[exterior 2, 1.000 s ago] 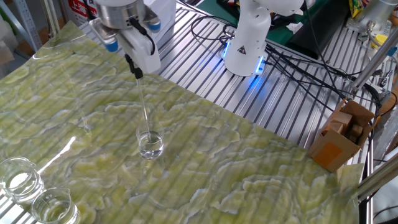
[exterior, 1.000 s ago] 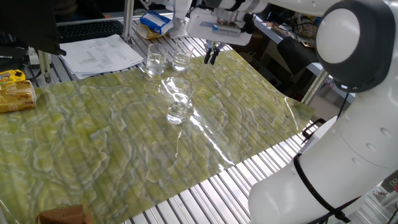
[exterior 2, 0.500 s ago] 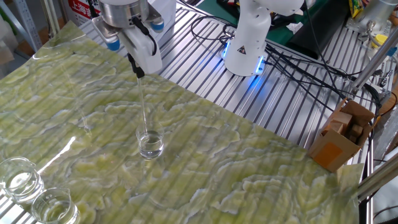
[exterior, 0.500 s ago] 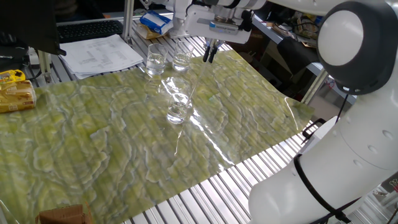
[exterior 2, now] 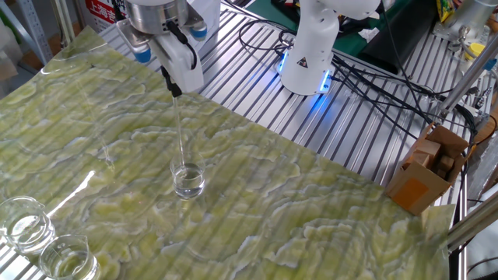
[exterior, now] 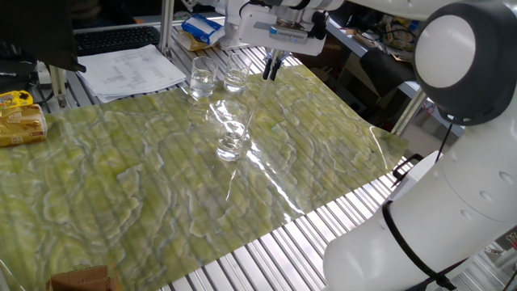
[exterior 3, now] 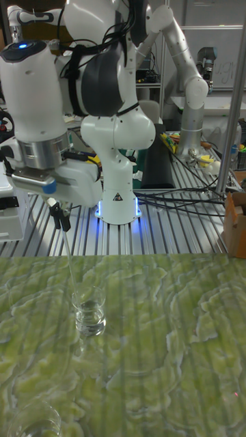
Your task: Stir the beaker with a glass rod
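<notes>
The beaker (exterior: 232,142) (exterior 2: 188,180) (exterior 3: 89,311) is a small clear glass standing on the green patterned mat, with a little liquid in it. My gripper (exterior: 272,69) (exterior 2: 174,87) (exterior 3: 60,217) hangs above and behind it, shut on the top of the glass rod (exterior 2: 181,132) (exterior 3: 72,266) (exterior: 252,109). The thin rod slants down from the fingertips, and its lower end is inside the beaker. In one fixed view the rod is faint and hard to follow.
Two more clear beakers (exterior: 201,78) (exterior: 236,78) (exterior 2: 27,222) (exterior 2: 68,259) stand together at the mat's edge. Papers (exterior: 133,70) and a yellow packet (exterior: 20,121) lie beyond the mat. A cardboard box (exterior 2: 426,167) and a second robot's base (exterior 2: 310,54) stand on the slatted table.
The gripper has shifted a little, taking the rod's top end with it, while the rod's lower end stays in the beaker. The beaker has not moved.
</notes>
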`<move>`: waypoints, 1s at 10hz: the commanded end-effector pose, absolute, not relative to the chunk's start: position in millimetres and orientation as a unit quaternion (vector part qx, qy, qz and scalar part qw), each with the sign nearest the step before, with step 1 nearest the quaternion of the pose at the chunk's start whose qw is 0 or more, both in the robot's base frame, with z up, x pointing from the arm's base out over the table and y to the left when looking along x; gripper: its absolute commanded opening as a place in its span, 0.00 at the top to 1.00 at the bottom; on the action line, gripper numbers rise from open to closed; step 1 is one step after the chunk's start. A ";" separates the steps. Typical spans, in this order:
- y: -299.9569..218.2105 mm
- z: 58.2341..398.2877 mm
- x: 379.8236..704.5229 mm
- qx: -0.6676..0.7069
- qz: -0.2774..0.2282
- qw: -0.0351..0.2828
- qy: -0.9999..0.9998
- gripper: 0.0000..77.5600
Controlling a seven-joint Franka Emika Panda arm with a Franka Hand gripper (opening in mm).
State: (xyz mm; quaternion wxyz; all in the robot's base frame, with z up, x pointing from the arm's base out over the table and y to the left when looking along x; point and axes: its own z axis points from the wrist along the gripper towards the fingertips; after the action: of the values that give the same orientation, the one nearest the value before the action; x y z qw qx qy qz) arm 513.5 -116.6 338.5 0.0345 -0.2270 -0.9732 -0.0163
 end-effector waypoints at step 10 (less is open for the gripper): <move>-89.7 352.9 495.9 -0.266 0.002 0.046 -0.963 0.98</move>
State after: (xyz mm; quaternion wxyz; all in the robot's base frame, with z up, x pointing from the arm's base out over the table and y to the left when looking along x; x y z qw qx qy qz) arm 503.2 -101.0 349.7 0.0436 -0.2492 -0.9675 -0.0029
